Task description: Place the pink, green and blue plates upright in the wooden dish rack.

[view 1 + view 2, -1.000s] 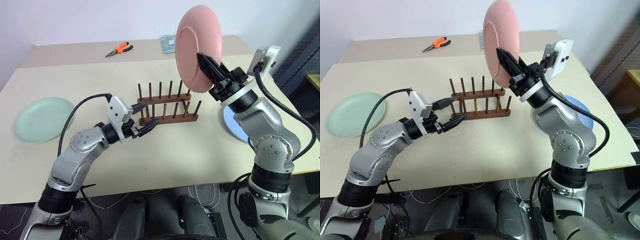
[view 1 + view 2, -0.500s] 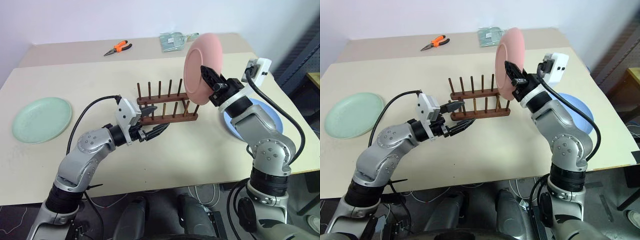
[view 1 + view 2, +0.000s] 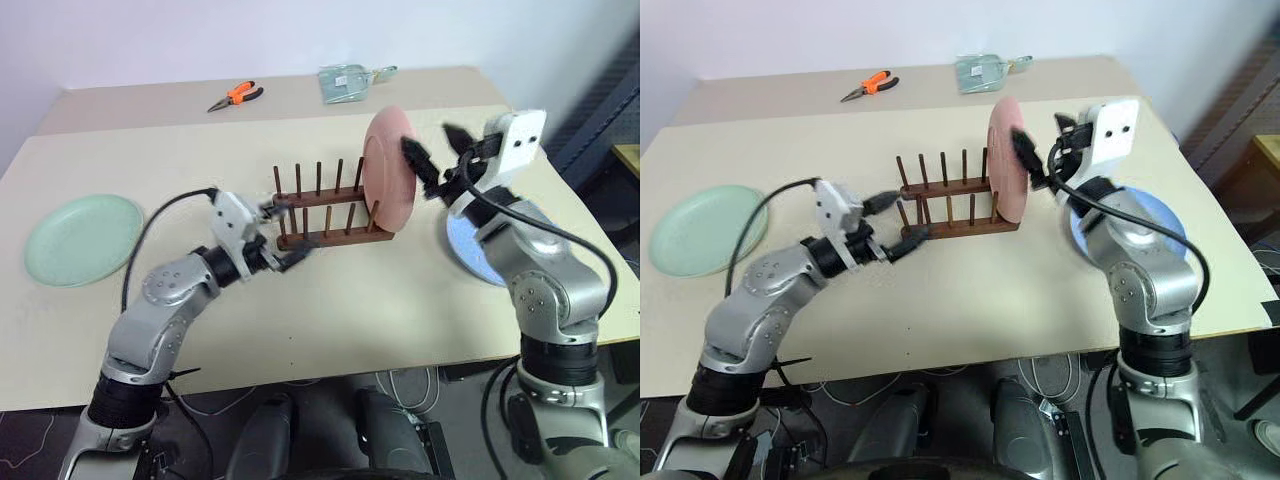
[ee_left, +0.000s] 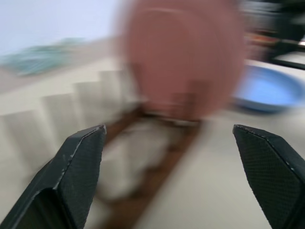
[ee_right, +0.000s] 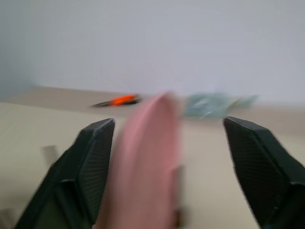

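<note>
- Blue plate (image 3: 470, 250): right arm covers most of it in the eye views; a bare edge shows.
- Rack (image 3: 330, 215): its back rail's right end is hidden behind the pink plate (image 3: 388, 172); whether the plate's rim sits between pegs cannot be told.
- Left wrist view: rack and pink plate smeared; pegs are pale streaks.
- Right wrist view: pink plate blurred, its lower part cut off by the edge; pliers (image 5: 116, 100) just an orange smear.
- Greenish packet (image 3: 350, 82): too small to identify.
</note>
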